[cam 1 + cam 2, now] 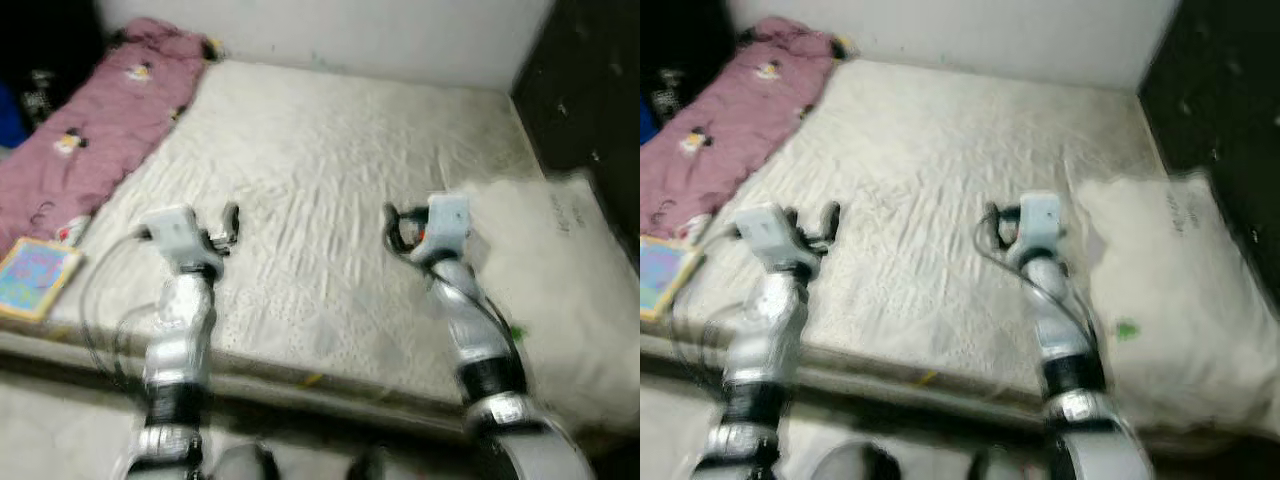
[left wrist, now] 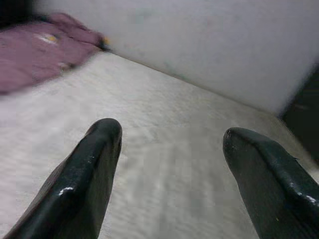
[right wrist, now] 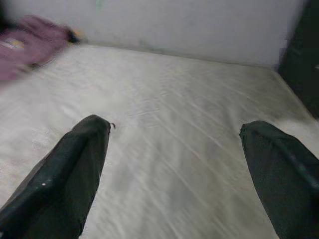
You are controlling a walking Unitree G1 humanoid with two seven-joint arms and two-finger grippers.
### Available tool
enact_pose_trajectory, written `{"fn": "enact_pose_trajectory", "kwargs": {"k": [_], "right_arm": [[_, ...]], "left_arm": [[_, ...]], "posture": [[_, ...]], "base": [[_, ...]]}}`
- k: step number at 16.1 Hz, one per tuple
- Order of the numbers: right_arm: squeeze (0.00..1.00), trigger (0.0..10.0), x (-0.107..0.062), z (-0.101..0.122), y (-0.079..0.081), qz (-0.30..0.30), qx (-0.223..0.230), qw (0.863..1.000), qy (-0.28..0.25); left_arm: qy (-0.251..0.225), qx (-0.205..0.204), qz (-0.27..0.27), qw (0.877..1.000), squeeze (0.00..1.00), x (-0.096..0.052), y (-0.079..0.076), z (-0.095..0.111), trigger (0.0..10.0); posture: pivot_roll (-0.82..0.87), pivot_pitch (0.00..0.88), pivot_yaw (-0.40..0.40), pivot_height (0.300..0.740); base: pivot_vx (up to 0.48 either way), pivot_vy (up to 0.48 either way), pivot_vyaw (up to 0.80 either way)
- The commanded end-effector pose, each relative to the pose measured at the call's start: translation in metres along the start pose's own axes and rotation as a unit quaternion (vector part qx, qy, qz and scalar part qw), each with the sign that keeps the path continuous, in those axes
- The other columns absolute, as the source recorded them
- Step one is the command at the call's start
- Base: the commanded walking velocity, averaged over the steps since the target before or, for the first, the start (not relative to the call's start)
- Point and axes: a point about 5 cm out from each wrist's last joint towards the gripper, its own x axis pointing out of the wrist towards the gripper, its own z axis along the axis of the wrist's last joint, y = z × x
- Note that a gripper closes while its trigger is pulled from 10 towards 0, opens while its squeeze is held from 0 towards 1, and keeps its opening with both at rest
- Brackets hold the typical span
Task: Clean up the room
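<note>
Two spread pincers (image 2: 169, 137) (image 3: 174, 132) above white mattress (image 1: 320, 180), pink blanket (image 1: 90, 130) alongside.

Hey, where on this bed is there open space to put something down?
The widest bare patch is the middle of the white mattress, bordered by the pink blanket on the robot's left, the white pillow on its right and the wall behind. The left claw and right claw hang open over its near part. The left edge is crowded by the blanket and a colourful book.
</note>
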Motion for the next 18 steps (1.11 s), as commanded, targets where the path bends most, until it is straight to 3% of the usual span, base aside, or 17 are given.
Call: {"fn": "enact_pose_trajectory", "kwargs": {"k": [1, 11, 18], "right_arm": [[0.00, 10.0, 0.0024, 0.0073, 0.0042, 0.002, 0.003, 1.000, -0.011], [0.00, 10.0, 0.0024, 0.0051, 0.0063, 0.012, 0.007, 1.000, -0.001], [0.00, 10.0, 0.0031, 0.0034, 0.0075, 0.019, 0.008, 1.000, 0.006]], "left_arm": [[-0.005, 0.011, 0.008, 1.000, 0.00, 0.0008, 0.0067, 0.0060, 10.0], [0.000, 0.007, 0.017, 1.000, 0.00, -0.0006, 0.0106, 0.0061, 10.0], [-0.014, 0.004, 0.006, 1.000, 0.00, -0.0017, 0.0080, 0.0091, 10.0]], "posture": [[0.02, 0.000, -0.024, 0.740], [0.02, 0.000, -0.028, 0.740], [0.02, 0.000, -0.029, 0.740]], "base": [[0.000, 0.480, 0.00], [0.000, 0.480, 0.00], [0.000, 0.000, 0.00]]}}
